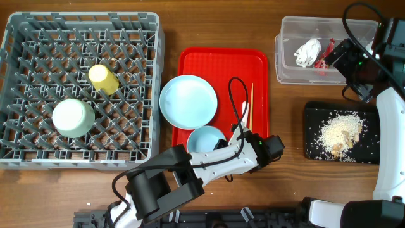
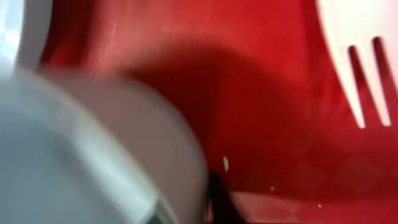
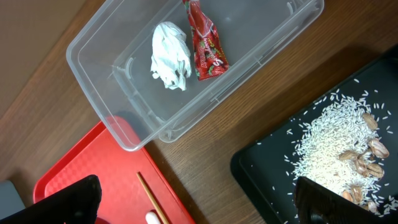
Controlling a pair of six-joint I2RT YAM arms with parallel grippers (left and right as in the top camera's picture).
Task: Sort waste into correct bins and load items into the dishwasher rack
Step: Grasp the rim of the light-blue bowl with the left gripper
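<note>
My left gripper (image 1: 236,135) is low over the red serving tray (image 1: 253,63), shut on the wall of a pale bowl (image 1: 204,138); in the blurred left wrist view the bowl (image 2: 93,155) sits against my dark finger (image 2: 193,208). A white fork (image 2: 357,56) lies just beyond. My right gripper (image 1: 335,58) is open and empty (image 3: 196,208) above the clear tub (image 1: 285,69). The tub holds a white tissue (image 3: 170,56) and a red wrapper (image 3: 205,43). The black tray (image 1: 311,149) holds pale food scraps (image 1: 340,132). Chopsticks (image 1: 250,104) lie on the red tray.
The grey dishwasher rack (image 1: 19,155) at the left holds a yellow cup (image 1: 103,78) and a mint bowl (image 1: 73,118). A light blue plate (image 1: 188,100) lies over the red tray's left edge. A black cable (image 1: 235,95) loops over the tray.
</note>
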